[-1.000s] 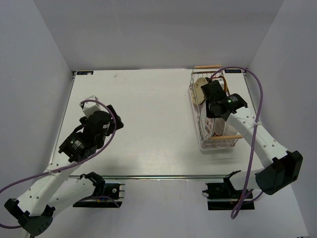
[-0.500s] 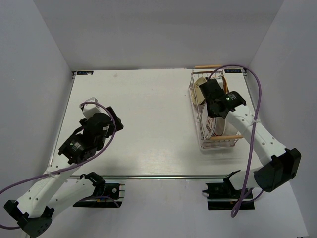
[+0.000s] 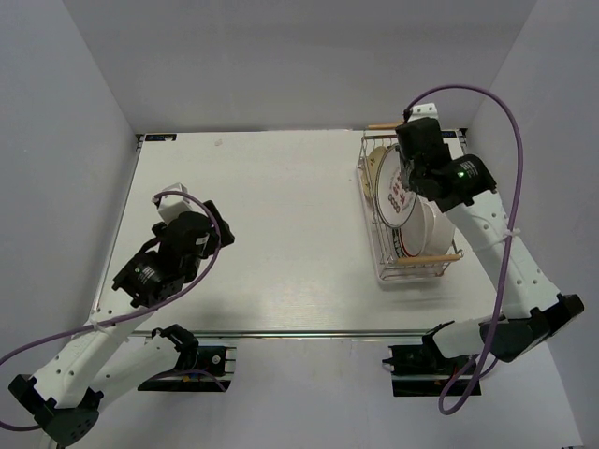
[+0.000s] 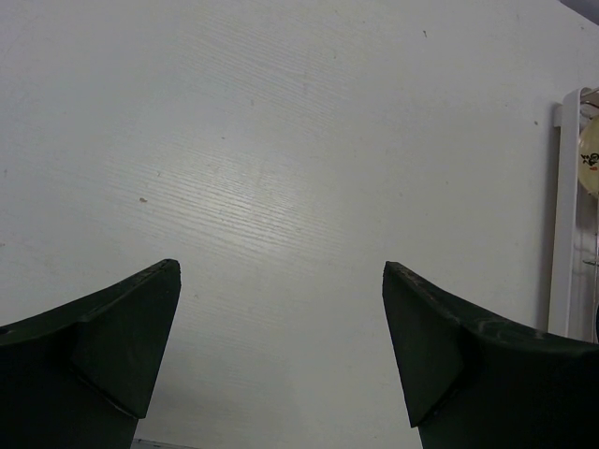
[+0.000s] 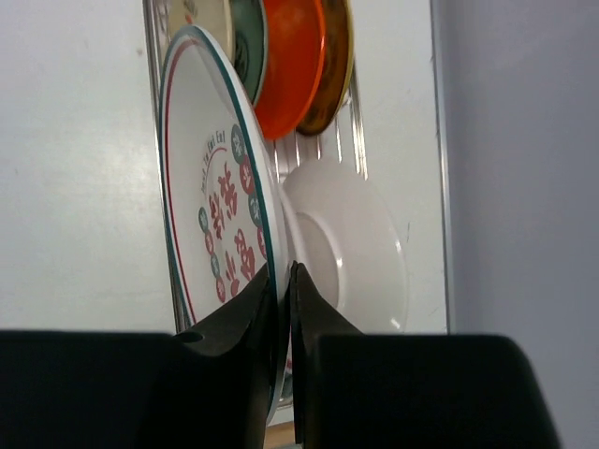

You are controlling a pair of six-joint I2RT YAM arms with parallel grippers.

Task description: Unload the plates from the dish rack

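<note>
Our right gripper is clamped on the rim of a lettered plate, held upright over the rack at the far right of the table. The left gripper hangs with jaws apart above bare tabletop. We judge the unloading barely begun: no plate lies on the table yet. Others wait in the rack, an orange plate and a plain plate below the held one.

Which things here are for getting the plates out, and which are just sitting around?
For the job:
- dish rack
- green-rimmed plate, pinched on its edge by the right gripper
- red-orange plate and white plate, in the rack

Just there:
- table
- left gripper, open and holding nothing
</note>
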